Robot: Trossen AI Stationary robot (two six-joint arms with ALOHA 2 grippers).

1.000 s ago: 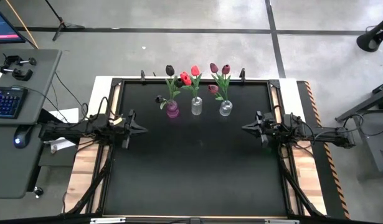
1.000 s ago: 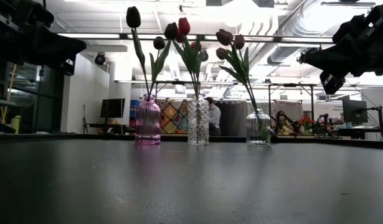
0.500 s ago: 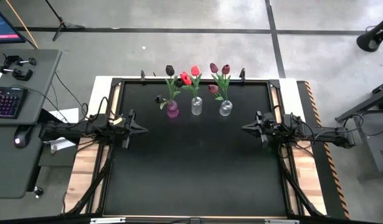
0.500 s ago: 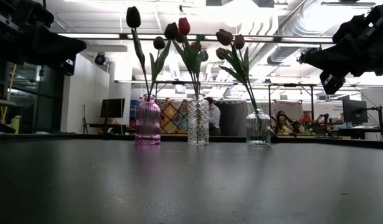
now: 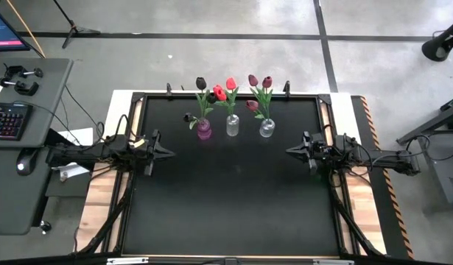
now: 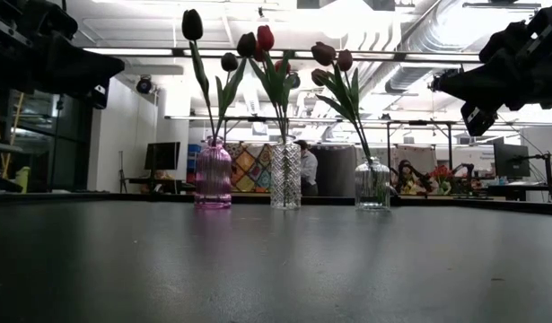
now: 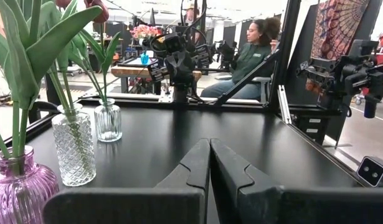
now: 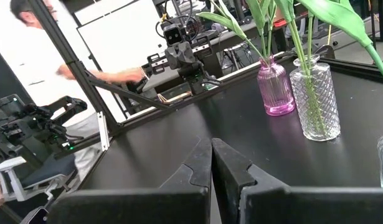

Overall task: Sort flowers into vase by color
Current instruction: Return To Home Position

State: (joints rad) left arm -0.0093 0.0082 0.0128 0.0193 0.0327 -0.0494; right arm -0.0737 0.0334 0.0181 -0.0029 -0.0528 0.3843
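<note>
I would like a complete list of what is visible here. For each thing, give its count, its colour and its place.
table: one, black, between the two arms
purple vase: one, pink-purple, far edge, left end of the row
cut-glass vase: one, clear, middle of the row
round vase: one, clear, right end of the row
dark tulips: three, near-black, in the purple vase
red tulips: at least two, bright red, in the cut-glass vase
maroon tulips: three, maroon, in the round vase
keyboard: one, dark, beyond the table's left side
seated person: one, dark green top, beyond the table
left gripper: one, dark, left edge, jaws shut
right gripper: one, dark, right edge, jaws shut
</note>
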